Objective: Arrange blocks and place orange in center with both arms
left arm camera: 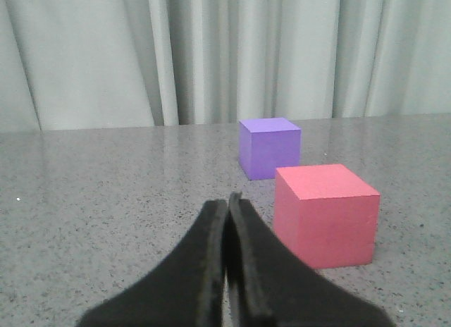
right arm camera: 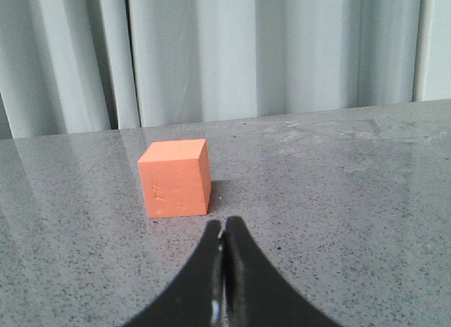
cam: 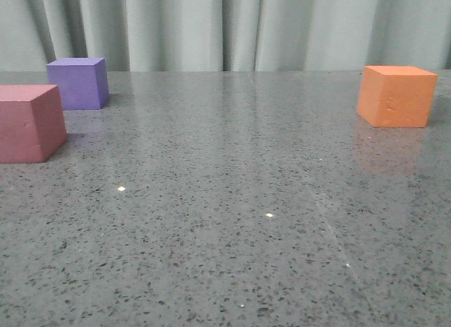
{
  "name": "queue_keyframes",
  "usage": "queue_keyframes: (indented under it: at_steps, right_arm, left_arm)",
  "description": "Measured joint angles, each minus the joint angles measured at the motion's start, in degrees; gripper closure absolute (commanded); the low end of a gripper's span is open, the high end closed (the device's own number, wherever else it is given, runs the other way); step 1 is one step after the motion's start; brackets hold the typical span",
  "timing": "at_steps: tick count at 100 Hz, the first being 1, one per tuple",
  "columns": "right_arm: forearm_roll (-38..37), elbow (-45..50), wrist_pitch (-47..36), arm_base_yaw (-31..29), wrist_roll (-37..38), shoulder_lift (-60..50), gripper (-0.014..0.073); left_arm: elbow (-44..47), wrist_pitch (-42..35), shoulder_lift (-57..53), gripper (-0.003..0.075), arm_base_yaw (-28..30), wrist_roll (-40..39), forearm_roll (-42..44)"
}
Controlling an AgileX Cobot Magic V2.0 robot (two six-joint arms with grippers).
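Front view: orange cube (cam: 396,96) sits far right of pink-red cube (cam: 29,122), purple cube (cam: 78,82) just behind it; L claw (left arm camera: 227,200) & R claw (right arm camera: 224,225) closed, empty.

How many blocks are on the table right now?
3: pink-red block at front left, purple block just behind it, orange block far right. None appears hidden.

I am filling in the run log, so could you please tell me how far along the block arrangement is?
Nothing looks done yet. The orange cube sits alone at the table's right, far from the purple cube and pink-red cube on the left. Nothing is in hand: the left gripper and right gripper are both shut and empty. All arranging, including moving orange between the other two, remains.
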Motion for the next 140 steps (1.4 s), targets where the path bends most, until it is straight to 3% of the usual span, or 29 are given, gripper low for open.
queue_keyframes:
  at_steps: [30,59,70,115,127,132,140]
  right_arm:
    - [5.0,-16.1,20.8,0.0,0.0,1.7,0.0661]
    - [5.3,-34.9,46.5,0.0,0.0,17.0,0.0661]
    - [5.4,-41.2,54.0,0.0,0.0,21.6,0.0661]
    - [5.4,-45.5,59.2,0.0,0.0,24.0,0.0640]
    - [5.4,-45.5,59.2,0.0,0.0,24.0,0.0491]
    - [5.4,-45.5,59.2,0.0,0.0,24.0,0.0389]
    - [5.4,-45.5,59.2,0.0,0.0,24.0,0.0195]
  left_arm:
    - [-12.5,11.9,7.3,0.0739,0.0,-0.4,-10.2]
    - [-31.2,36.5,22.6,0.0739,0.0,-0.4,-12.7]
    - [-36.5,41.8,25.4,0.0739,0.0,-0.4,-12.7]
    - [-39.6,51.5,26.1,0.0734,0.0,-0.4,-12.5]
    - [-39.6,51.8,26.1,0.0628,0.0,-0.4,-12.2]
    - [-39.6,51.9,26.1,0.0539,0.0,-0.4,-12.2]
    - [-39.6,51.9,26.1,0.0335,0.0,-0.4,-12.2]
